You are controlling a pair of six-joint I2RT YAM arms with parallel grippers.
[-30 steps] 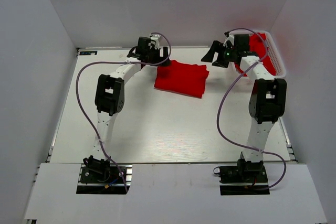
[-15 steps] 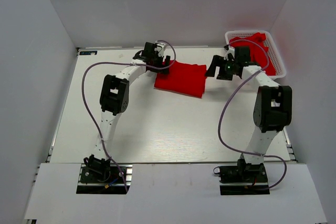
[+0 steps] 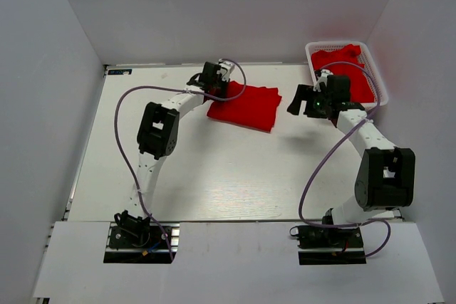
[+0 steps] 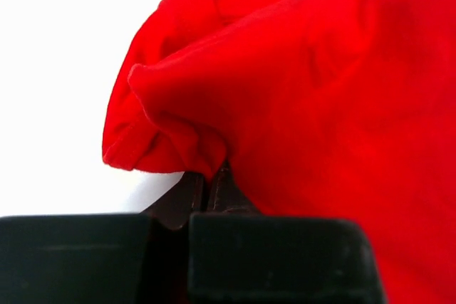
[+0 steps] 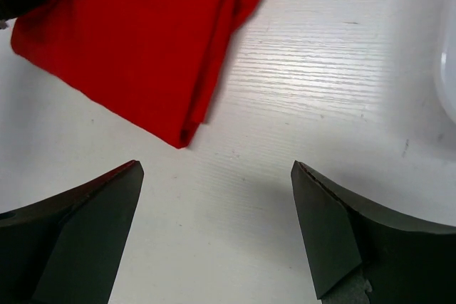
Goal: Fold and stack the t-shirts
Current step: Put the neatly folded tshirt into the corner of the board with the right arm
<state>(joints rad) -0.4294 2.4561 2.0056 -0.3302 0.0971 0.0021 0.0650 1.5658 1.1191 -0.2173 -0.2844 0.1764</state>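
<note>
At table's far centre, folded red shirt (image 3: 246,107) lies flat; left gripper (image 4: 209,189) is clamped on its left edge. Right gripper (image 5: 214,233) hovers just beside it, jaws wide, empty. Second shirt (image 3: 345,69), apparently crumpled, sits in basket (image 3: 335,43).

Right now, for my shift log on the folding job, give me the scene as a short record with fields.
shirt: folded bright red cloth t-shirt, far centre
left fingers: shut on its far-left corner
right fingers: open, empty, above white table right of the shirt
basket: white plastic mesh basket, far right, crumpled red cloth inside
</note>
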